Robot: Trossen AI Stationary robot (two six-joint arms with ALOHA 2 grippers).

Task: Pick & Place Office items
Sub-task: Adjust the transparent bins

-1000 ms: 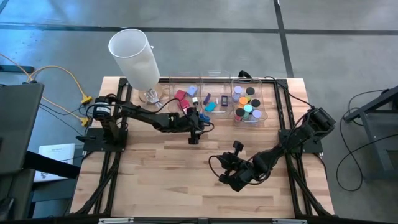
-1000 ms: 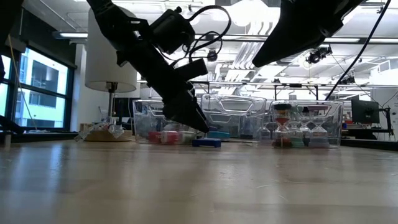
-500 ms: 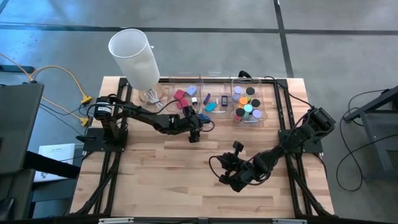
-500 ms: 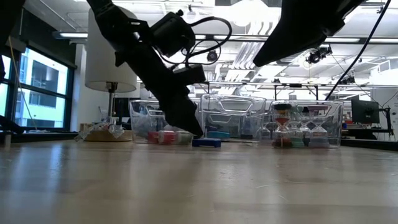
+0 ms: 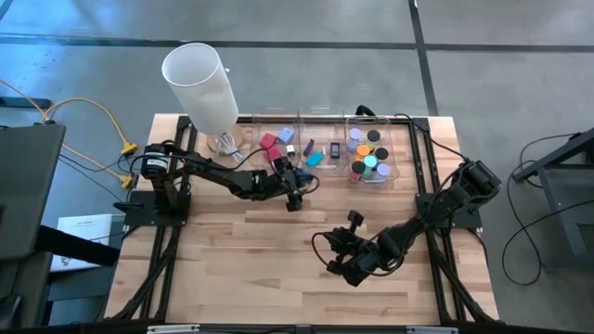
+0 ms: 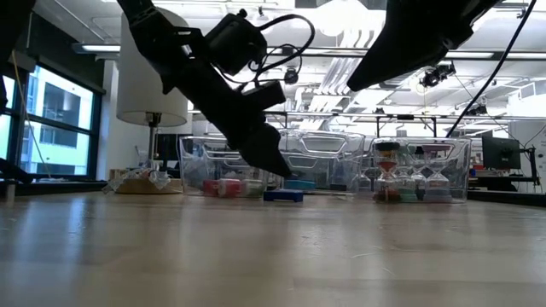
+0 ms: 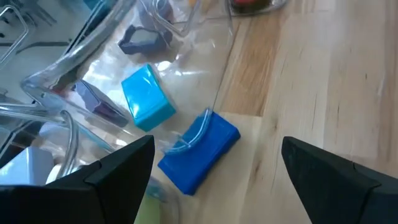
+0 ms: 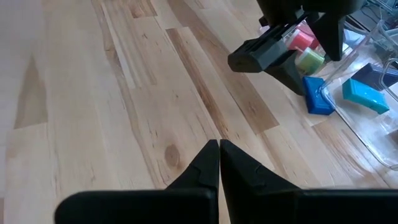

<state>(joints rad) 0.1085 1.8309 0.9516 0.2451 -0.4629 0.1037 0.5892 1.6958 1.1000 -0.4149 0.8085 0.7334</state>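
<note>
High view: left claw (image 5: 295, 199) hovers before the clear bins (image 5: 323, 148); right claw (image 5: 338, 265) waits mid-surface. Left wrist view: its fingers (image 7: 112, 171) spread apart over a blue rectangle (image 7: 200, 151) on the wooden surface (image 7: 323, 81), against the bin wall. Right wrist view: fingers (image 8: 199, 165) pressed together.

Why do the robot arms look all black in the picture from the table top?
In the low view, bright ceiling lights and a window sit behind the arms, so the left gripper shows as a dark silhouette. In the left wrist view, glare streaks the clear bin beside the blue piece.
</note>
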